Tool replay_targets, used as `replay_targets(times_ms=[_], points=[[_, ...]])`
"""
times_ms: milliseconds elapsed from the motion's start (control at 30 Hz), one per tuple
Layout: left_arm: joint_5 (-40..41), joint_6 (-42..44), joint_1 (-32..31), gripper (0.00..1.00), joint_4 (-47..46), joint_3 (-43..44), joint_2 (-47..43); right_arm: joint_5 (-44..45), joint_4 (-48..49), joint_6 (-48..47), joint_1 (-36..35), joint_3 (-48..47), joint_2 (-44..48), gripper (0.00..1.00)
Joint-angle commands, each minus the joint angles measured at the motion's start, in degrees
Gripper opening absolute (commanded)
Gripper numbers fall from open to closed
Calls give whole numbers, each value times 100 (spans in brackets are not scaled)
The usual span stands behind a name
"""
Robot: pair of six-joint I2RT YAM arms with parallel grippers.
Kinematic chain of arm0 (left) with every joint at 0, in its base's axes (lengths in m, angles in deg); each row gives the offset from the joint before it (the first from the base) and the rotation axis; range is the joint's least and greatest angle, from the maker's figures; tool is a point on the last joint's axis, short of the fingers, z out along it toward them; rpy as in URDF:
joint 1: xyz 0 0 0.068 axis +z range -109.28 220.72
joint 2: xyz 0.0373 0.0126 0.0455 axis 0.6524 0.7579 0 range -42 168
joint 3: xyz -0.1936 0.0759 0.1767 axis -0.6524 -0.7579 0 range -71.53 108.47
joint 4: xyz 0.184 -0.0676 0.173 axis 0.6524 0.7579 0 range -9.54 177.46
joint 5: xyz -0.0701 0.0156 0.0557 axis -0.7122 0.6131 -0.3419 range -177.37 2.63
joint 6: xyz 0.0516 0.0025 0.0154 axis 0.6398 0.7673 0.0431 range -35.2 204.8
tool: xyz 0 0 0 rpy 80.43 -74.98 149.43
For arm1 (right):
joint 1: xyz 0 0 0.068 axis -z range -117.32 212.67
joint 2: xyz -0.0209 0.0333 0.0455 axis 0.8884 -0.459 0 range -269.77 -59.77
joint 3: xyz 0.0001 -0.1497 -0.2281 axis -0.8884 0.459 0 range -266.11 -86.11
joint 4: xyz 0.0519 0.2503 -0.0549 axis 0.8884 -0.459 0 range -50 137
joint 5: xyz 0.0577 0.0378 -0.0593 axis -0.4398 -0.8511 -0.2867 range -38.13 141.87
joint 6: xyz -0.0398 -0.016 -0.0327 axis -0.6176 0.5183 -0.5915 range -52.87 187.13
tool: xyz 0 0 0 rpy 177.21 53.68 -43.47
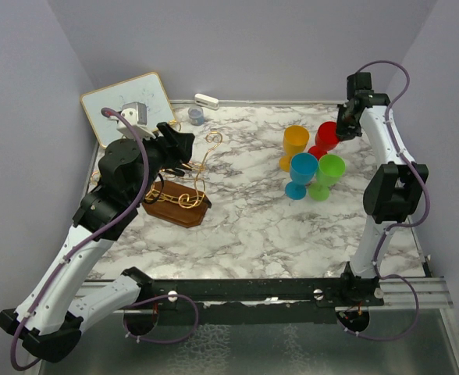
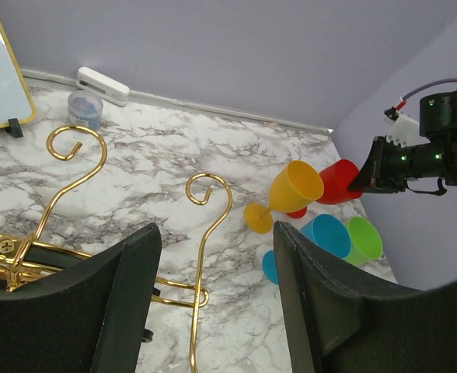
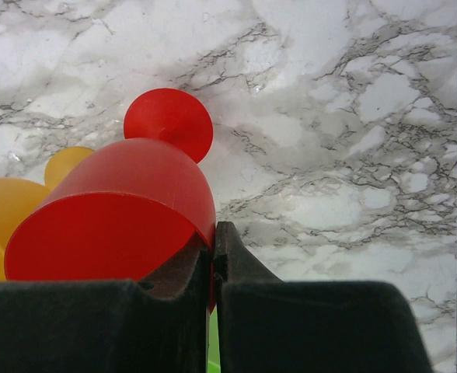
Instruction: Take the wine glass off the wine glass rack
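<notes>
The right tool (image 3: pixel 214 233) grips the red glass (image 3: pixel 112 210) by its rim, seemingly to stand it beside the other glasses (image 1: pixel 304 168); the left tool (image 2: pixel 213 241) gapes open over the rack (image 1: pixel 175 207).

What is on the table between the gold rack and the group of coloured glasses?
Nothing. In the top view the marble table is bare between the rack and the glasses.

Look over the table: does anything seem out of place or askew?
The red wine glass stands out: the right gripper is shut on its rim, while the yellow glass, blue glass and green glass stand free beside it. The wine glass rack carries no glass on the hooks in view.
</notes>
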Motion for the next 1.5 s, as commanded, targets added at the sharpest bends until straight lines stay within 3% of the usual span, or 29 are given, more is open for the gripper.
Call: replay_targets(times_ms=[0, 333, 833, 1233, 1467], points=[[-150, 64, 10, 61, -209, 30, 35, -113, 34, -143, -13, 41, 412, 1], [-127, 47, 10, 61, -210, 2, 2, -651, 72, -187, -20, 286, 281, 1], [-57, 48, 8, 61, -128, -73, -120, -865, 91, -197, -23, 392, 218, 12], [-37, -12, 10, 61, -126, -83, -132, -924, 50, -173, -23, 314, 611, 13], [-46, -43, 10, 61, -142, -111, -94, -1031, -139, -156, -23, -133, 1036, 23]])
